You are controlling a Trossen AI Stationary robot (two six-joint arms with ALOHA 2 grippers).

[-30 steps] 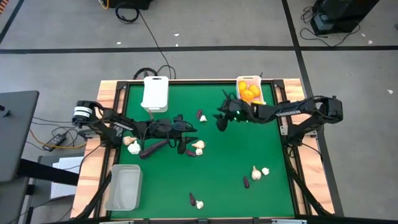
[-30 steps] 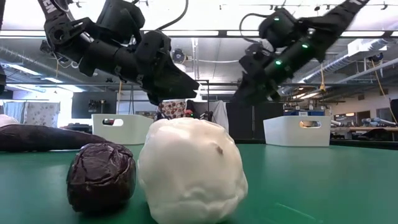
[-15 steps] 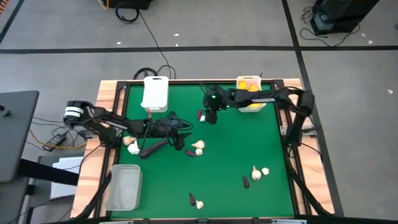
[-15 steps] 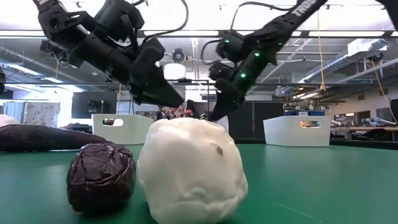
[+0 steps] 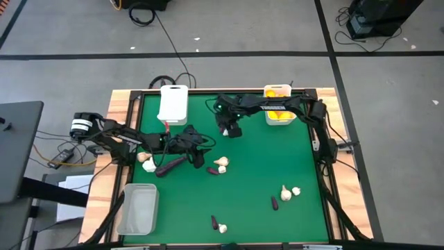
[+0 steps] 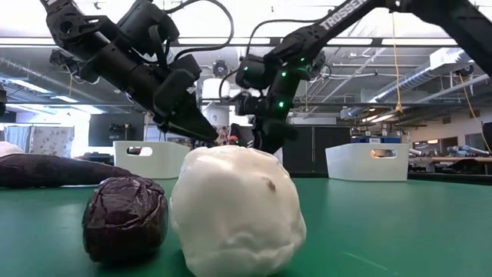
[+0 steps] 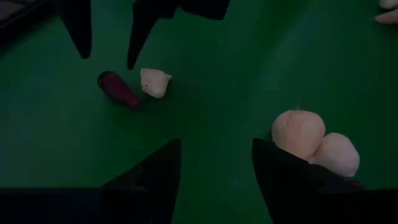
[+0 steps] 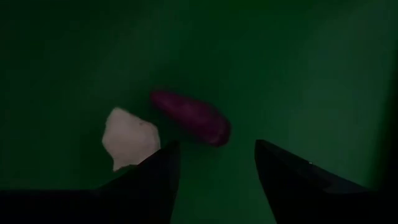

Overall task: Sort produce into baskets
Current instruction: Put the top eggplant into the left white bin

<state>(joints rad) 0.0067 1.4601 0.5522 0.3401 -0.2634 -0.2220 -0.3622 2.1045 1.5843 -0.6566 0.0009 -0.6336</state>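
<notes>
My right gripper (image 5: 226, 129) is open, reaching across the table's far side. It hovers over a small purple eggplant (image 8: 189, 116) and a garlic bulb (image 8: 129, 137) that lie on the green mat. My left gripper (image 5: 202, 143) is open and empty at the table's middle left, with two garlic bulbs (image 7: 314, 143) just beyond its fingers. A white basket (image 5: 173, 104) stands at the far edge. A second basket (image 5: 279, 105) at the far right holds citrus fruits. A clear basket (image 5: 137, 208) stands at the near left.
A long eggplant (image 5: 170, 165) and a garlic (image 5: 148, 164) lie under the left arm. More garlic and small eggplants lie at mid table (image 5: 219, 165), near right (image 5: 286, 192) and by the near edge (image 5: 218, 225). A garlic (image 6: 234, 211) and an eggplant (image 6: 127, 217) lie close to the low camera.
My right gripper has swung from beside the citrus basket toward the table's left, along the far side, and gone down over the small eggplant and garlic. My left gripper has drawn back a little toward the table's left.
</notes>
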